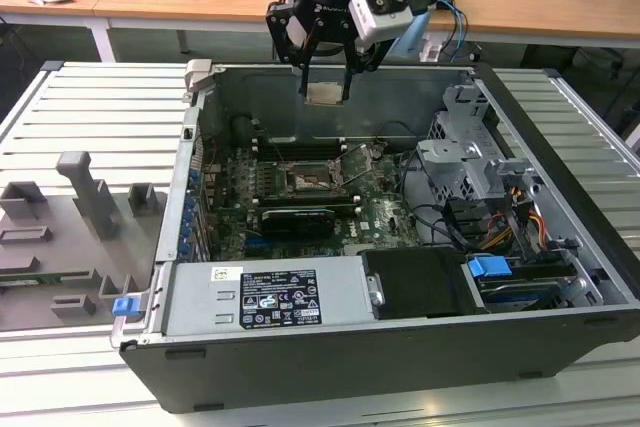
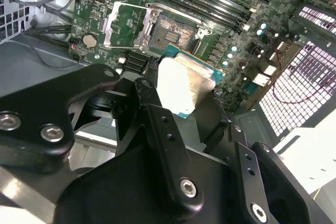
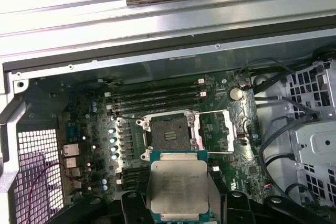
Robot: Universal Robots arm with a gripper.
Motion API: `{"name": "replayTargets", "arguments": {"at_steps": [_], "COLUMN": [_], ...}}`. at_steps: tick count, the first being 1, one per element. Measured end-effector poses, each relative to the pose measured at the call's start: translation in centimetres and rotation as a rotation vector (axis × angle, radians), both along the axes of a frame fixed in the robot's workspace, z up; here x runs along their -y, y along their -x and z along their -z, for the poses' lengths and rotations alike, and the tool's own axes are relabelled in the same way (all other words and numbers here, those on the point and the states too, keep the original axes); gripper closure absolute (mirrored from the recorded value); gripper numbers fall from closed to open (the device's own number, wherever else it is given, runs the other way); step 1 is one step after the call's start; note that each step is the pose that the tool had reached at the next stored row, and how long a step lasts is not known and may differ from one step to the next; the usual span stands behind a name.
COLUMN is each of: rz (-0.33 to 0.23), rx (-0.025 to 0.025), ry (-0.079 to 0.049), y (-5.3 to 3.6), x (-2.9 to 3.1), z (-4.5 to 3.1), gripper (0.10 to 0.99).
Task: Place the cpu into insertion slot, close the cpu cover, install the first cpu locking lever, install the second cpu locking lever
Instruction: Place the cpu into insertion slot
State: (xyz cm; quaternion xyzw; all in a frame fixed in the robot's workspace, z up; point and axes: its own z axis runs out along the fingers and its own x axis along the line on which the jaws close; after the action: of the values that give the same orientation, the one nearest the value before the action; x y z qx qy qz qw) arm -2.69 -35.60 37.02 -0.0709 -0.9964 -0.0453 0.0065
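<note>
My gripper (image 1: pixel 326 95) hangs above the inside of the open computer case, shut on the cpu (image 1: pixel 326 93), a flat silvery square. In both wrist views the cpu (image 3: pixel 177 184) (image 2: pixel 181 85) sits between the black fingers (image 2: pixel 152 108), well above the motherboard. The insertion slot (image 1: pixel 312 181) (image 3: pixel 170 132) (image 2: pixel 169 29) lies bare below, with its contact field showing. Beside it the cpu cover (image 3: pixel 216 129) (image 2: pixel 123 22), a silvery frame plate, is swung open away from the slot.
Memory slots (image 3: pixel 157 98) run along one side of the socket. A power supply (image 1: pixel 265 297) fills the case front, and a drive cage (image 1: pixel 470 162) with cables stands at the exterior view's right. Grey fixtures (image 1: pixel 90 197) sit on the ribbed table at its left.
</note>
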Motion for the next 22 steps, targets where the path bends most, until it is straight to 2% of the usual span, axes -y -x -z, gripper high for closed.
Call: {"name": "replayTargets", "arguments": {"at_steps": [22], "rz": [0.053], "rx": [0.0000], "ry": [0.000], "y": [0.00], "x": [0.00], "z": [0.03], "gripper": [0.561]}}
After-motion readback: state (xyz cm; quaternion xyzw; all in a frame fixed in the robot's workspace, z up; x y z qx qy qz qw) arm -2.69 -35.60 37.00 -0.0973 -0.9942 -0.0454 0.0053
